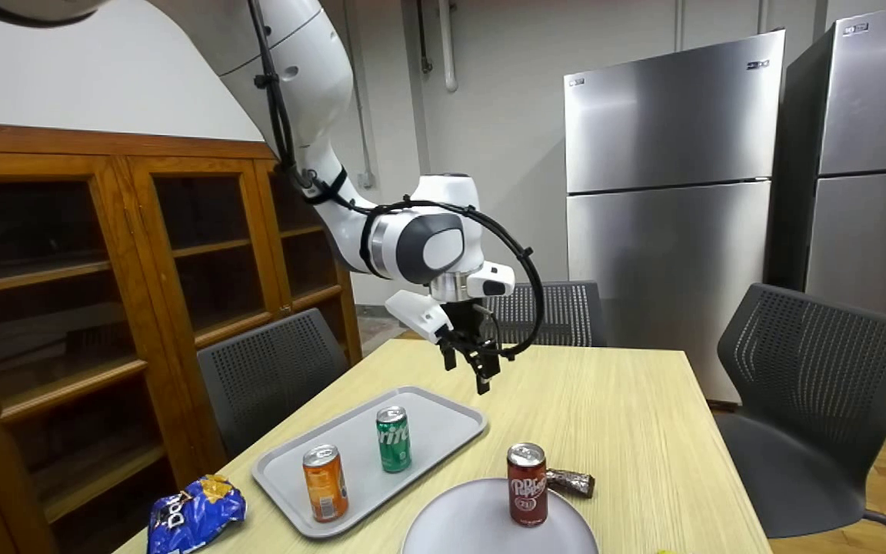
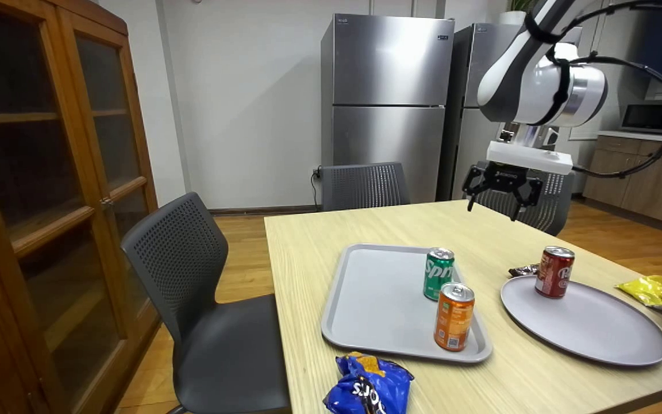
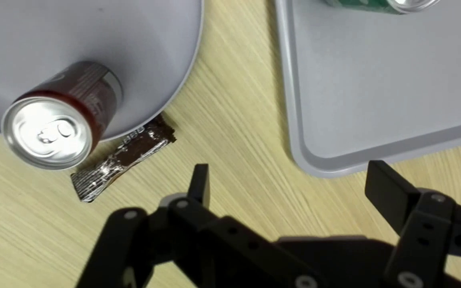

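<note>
Orange can (image 2: 454, 319) on tray (image 2: 383, 293), seen in both exterior views only; gripper (image 3: 288, 185) spread apart

green can (image 3: 366, 5) and plate (image 3: 150, 44) cropped in wrist view, wrapped bar (image 1: 572, 482) partly hidden

In an exterior view, the tray (image 2: 377, 299) lies on the table (image 2: 302, 270), left of the plate (image 2: 601, 328). On the tray: Sprite can (image 2: 438, 276) by right edge, soda can (image 2: 454, 319) by front right corner. On the plate: Dr Pepper can (image 2: 554, 276), rear left. Behind the plate: wrapped bar (image 2: 523, 270). Before the tray: snack bag (image 2: 371, 385).
</note>
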Robot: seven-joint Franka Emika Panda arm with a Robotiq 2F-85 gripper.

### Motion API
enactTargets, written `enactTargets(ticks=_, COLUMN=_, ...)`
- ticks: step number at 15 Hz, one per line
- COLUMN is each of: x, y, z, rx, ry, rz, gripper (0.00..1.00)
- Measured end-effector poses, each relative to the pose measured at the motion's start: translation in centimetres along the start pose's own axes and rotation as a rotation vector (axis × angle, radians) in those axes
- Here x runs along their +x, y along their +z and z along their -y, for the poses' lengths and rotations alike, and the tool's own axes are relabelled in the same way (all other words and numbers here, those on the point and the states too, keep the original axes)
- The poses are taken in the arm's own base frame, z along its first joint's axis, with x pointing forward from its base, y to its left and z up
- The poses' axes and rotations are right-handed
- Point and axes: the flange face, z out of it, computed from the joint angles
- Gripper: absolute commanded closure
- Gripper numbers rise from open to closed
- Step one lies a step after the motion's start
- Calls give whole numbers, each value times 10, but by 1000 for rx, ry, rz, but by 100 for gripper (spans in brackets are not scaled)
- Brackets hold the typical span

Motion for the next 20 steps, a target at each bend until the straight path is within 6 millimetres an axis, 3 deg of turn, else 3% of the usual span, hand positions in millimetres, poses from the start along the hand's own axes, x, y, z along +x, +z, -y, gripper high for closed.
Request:
enactTargets(ticks=9, x=-37, y=17, z=59, rx=67, ry=-108, rz=118, gripper=0)
enactTargets(ticks=13, x=-48, y=23, z=68, rx=72, ry=-151, rz=171, gripper=0)
enactTargets(ticks=20, x=-50, y=24, z=68, rx=71, ry=-163, rz=181, gripper=0)
